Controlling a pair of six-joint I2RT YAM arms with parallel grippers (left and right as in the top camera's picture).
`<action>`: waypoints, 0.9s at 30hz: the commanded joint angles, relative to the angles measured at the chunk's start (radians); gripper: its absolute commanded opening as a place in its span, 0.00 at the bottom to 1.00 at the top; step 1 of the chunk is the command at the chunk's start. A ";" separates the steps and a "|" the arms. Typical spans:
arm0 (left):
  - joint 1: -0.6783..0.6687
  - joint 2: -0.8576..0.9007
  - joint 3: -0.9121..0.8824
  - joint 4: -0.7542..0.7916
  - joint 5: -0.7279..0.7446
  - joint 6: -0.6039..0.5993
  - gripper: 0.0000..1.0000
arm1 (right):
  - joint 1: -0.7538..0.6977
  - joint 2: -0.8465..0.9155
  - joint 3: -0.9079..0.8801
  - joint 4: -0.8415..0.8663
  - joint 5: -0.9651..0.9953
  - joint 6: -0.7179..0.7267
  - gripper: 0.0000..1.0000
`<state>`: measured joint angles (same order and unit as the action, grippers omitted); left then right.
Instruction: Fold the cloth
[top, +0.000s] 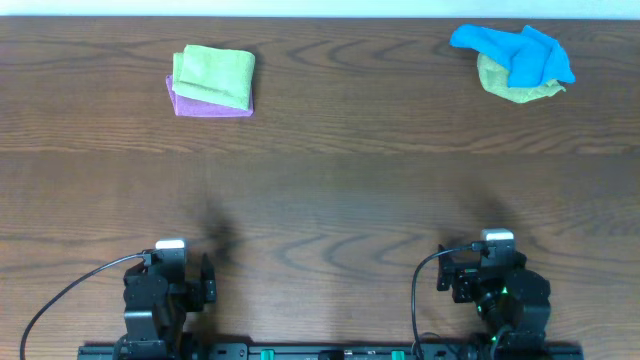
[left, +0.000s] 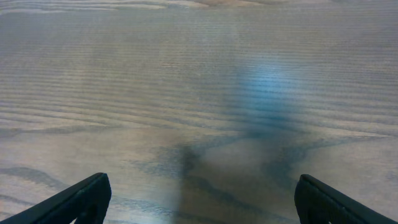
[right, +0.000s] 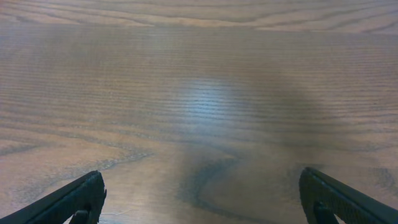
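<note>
Little trusted a deep pinch, judged likely to snag the crumpled bright blue microfibre cloth (top: 520, 50) together with the yellow-green cloth (top: 495, 82) beneath it, far right, dragging both. Located that heap only from overhead; through wrist cameras found just brown wood-grain bench (left: 124, 93) under left gripper (left: 202, 186) and right gripper (right: 202, 186), both spread wide, empty.

I'm working what looks like a robotics lab bench, not a home or a kitchen: a wood-grain worktop (top: 330, 190) with the left arm (top: 160, 295) and the right arm (top: 500, 292) mounted on a black rail (top: 330, 351) along its near edge, and a black cable (top: 60, 295) looping off to one side. Small cloths sit at the far side like test props — a folded pile (top: 212, 80) and a loose heap (top: 515, 62).
</note>
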<state>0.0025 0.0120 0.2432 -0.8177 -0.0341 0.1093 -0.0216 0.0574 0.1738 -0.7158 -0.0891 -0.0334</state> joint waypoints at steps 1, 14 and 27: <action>-0.003 -0.008 -0.006 -0.024 -0.021 0.018 0.95 | -0.011 0.000 -0.011 0.018 0.007 0.026 0.99; -0.003 -0.008 -0.006 -0.024 -0.021 0.018 0.95 | -0.101 0.469 0.339 0.041 0.008 0.168 0.99; -0.003 -0.008 -0.006 -0.024 -0.021 0.018 0.95 | -0.117 1.194 1.034 -0.101 0.023 0.197 0.99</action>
<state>0.0025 0.0093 0.2432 -0.8181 -0.0349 0.1093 -0.1310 1.1587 1.0950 -0.8074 -0.0872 0.1478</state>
